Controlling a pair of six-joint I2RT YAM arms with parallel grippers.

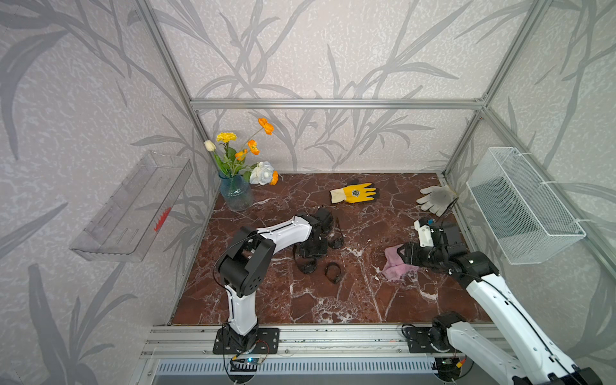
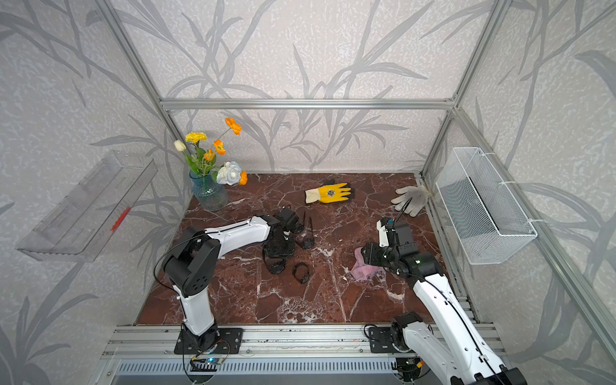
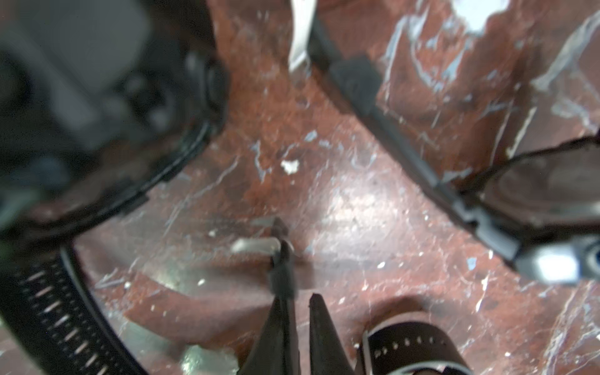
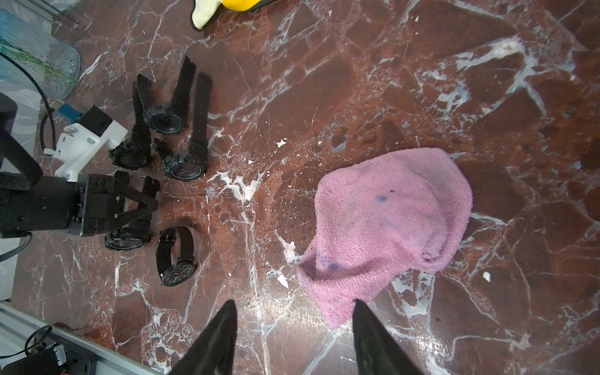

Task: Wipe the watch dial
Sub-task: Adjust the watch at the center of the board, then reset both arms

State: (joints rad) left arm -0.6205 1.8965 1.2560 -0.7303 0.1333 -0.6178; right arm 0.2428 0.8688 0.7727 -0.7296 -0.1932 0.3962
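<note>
Wiping has not begun, judging by the layout. The right gripper (image 4: pixel 293 303) hangs open and empty over the pink cloth (image 4: pixel 389 220). Farther off, the left gripper (image 3: pixel 297 297) is pinched nearly closed among the black watches (image 4: pixel 181 168); whether it holds a strap is unclear.

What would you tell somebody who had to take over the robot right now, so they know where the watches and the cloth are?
Left gripper: jaws nearly together, low among the black watches, with a strap buckle at its tips. Whether the strap is pinched does not show.
Right gripper: open and empty, at the edge of the pink cloth.
Things: the watches sit in a cluster on the marble table. The cloth lies crumpled, apart from them.
Done: nothing wiped; the cloth is not yet picked up.
Left: grab the cloth, steady one watch, wipe its dial.
</note>
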